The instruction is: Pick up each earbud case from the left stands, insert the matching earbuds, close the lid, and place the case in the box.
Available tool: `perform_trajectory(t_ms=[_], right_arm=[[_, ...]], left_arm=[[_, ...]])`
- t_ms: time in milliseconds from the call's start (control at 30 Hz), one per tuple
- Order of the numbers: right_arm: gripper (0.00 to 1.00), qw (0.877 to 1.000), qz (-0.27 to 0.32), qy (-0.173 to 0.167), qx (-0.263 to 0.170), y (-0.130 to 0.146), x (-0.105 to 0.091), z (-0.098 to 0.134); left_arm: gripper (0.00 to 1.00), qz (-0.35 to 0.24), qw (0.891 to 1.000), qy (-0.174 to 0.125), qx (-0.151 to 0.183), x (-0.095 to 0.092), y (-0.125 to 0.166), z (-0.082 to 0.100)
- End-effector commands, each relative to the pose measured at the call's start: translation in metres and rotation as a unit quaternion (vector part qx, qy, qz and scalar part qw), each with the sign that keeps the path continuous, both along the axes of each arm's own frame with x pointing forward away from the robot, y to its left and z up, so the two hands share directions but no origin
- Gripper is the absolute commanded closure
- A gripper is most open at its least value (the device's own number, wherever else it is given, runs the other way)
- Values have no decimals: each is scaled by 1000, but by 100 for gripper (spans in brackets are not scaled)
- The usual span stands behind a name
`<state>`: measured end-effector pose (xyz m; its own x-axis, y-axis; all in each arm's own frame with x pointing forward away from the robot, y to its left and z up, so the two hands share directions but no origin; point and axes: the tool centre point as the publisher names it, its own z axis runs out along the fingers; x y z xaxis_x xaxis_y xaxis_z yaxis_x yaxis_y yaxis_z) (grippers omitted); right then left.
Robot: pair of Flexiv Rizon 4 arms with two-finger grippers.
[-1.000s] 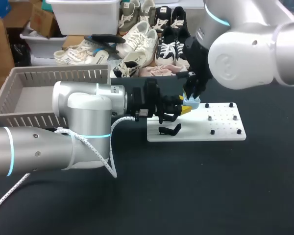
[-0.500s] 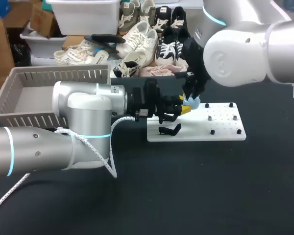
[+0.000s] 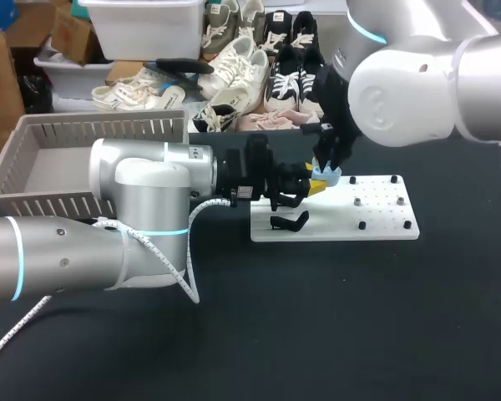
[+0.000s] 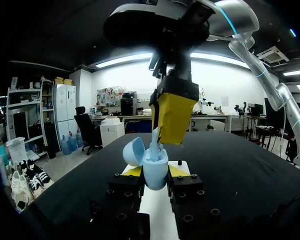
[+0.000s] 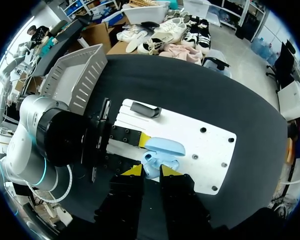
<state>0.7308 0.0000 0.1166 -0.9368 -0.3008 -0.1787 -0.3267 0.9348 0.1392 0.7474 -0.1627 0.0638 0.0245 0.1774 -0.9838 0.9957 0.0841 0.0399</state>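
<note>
**Earbud going down into the open case, held between the two arms**

In the head view, the left gripper (image 3: 311,185) reaches in level from the left side. It holds a light blue earbud case (image 3: 326,176) in the air, above the near end of the white stand board (image 3: 376,219). The right gripper (image 3: 327,167) hangs from above, directly over the case and almost touching it. One small black stand (image 3: 290,221) lies on the board just below the left gripper. The grey slatted box (image 3: 92,134) is well apart, at the far left of the black table (image 3: 234,334).

In the left wrist view, the two yellow tips press on the case from both sides, so these jaws are closed on its body. The case stands upright with its mouth up, and the lid (image 4: 134,150) is swung open to one side. The right gripper's fingers point straight down, pressed close together. A pale blue earbud (image 4: 155,145) comes out from between them, with its lower end already at the mouth of the case.

In the right wrist view, I look down along the fingers. The open case is right under and just ahead of the tips, with its lid lying towards the board. I think the fingers pinch the earbud, although only a little of it shows.

I judge that the move ahead is a short, straight push downward. The long axis of the earbud must stay in line with the upright well of the case. The right arm is the one that acts, and the left arm only holds the case.
</note>
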Motion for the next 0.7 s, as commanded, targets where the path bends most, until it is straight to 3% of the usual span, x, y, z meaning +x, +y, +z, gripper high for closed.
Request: perform_trajectory(t_ms=[33, 700], right_arm=[[100, 1000, -2, 0, -1, 0, -1, 0], [100, 1000, -3, -4, 1, 2, -3, 2]], left_arm=[[100, 2, 1000, -1, -1, -1, 0, 0], [100, 2, 1000, -1, -1, -1, 0, 0]])
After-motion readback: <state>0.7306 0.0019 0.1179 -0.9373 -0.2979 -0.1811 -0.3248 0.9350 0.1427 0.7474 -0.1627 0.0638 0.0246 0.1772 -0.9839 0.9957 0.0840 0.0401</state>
